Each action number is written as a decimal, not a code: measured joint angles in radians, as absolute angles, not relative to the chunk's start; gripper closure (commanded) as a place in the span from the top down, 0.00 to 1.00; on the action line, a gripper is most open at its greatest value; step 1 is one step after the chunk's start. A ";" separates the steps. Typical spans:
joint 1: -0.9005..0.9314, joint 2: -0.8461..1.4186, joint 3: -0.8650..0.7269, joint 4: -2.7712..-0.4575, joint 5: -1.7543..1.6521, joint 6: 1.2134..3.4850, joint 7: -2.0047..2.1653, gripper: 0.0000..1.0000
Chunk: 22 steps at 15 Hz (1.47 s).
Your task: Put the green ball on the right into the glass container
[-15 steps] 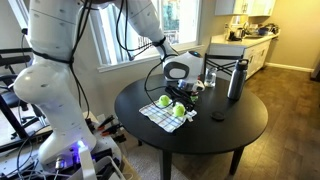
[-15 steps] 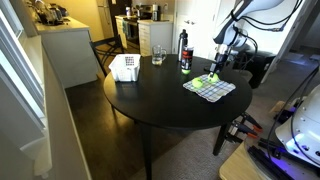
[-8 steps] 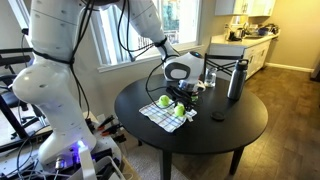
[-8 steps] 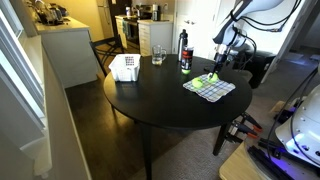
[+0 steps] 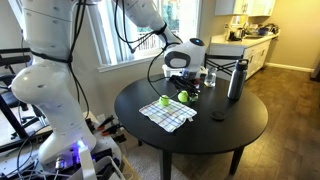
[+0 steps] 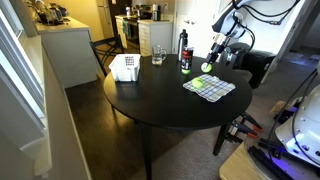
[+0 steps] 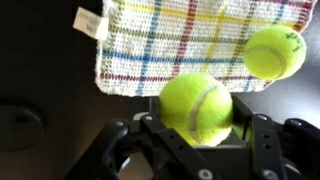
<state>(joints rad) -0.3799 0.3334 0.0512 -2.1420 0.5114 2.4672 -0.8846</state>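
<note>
My gripper (image 7: 196, 150) is shut on a yellow-green ball (image 7: 196, 107) and holds it above the table beyond the cloth's edge. The held ball also shows under the gripper in both exterior views (image 5: 186, 96) (image 6: 207, 67). Its twin (image 7: 275, 52) lies on the checked cloth (image 7: 190, 40), also seen in an exterior view (image 5: 164, 100). A clear tennis ball can with a black and red label stands at the foot of the dark bottle (image 6: 184, 47), a little to the left of the gripper (image 6: 211, 60).
The round black table (image 6: 160, 105) also bears a clear glass (image 6: 158, 55) mug and a white plastic basket (image 6: 124, 67). In an exterior view the bottle (image 5: 236, 80) stands right of the mug (image 5: 210, 77). A small dark object (image 5: 218, 117) lies near the cloth (image 5: 168, 114).
My gripper has risen off the cloth with one ball in it and moved toward the bottle. The twin ball stays on the cloth.
</note>
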 measured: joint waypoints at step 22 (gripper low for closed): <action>-0.266 0.196 0.025 -2.028 0.680 2.440 -1.043 0.43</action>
<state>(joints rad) -0.2660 0.1962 0.0246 -2.0275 0.6805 2.4404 -1.0430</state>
